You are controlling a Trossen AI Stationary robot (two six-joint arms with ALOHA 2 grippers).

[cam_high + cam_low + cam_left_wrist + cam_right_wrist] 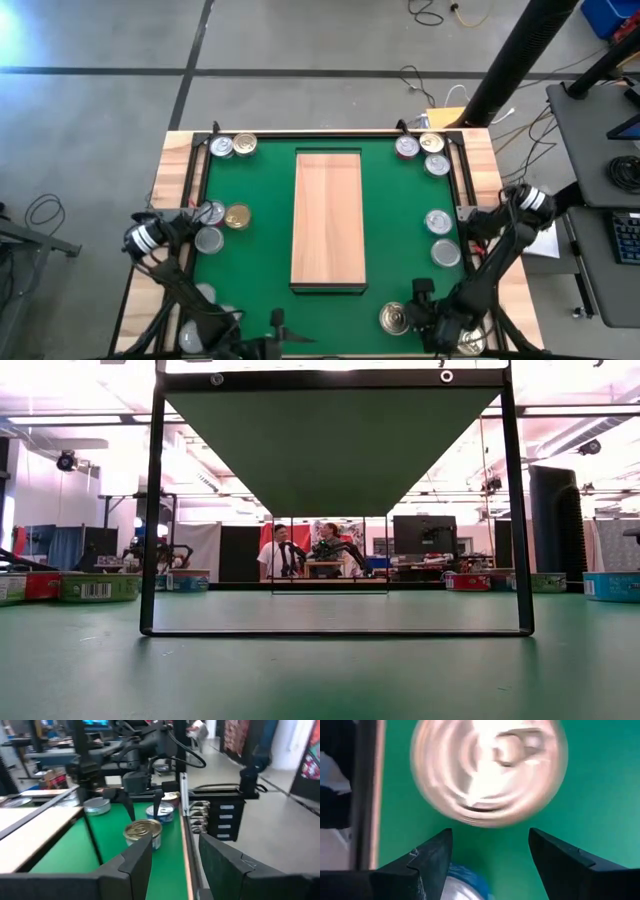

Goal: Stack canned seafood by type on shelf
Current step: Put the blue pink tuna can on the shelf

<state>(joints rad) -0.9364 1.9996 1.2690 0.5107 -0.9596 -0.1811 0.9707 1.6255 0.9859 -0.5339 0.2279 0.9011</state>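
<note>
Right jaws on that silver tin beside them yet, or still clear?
Apart. In the right wrist view the right gripper stands open, green mat showing between its jaws and the silver-topped tin ahead; nothing is between them.

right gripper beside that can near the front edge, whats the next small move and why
Probably move the right gripper sideways toward the silver-topped can. Its fingers stand open with nothing between them, the can sits just ahead of the gap, and the shelf holds no cans yet.

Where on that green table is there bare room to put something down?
The wooden shelf top is bare, as are the green strips on both its sides. Cans crowd the far corners and side edges; both arms crowd the near corners.
</note>
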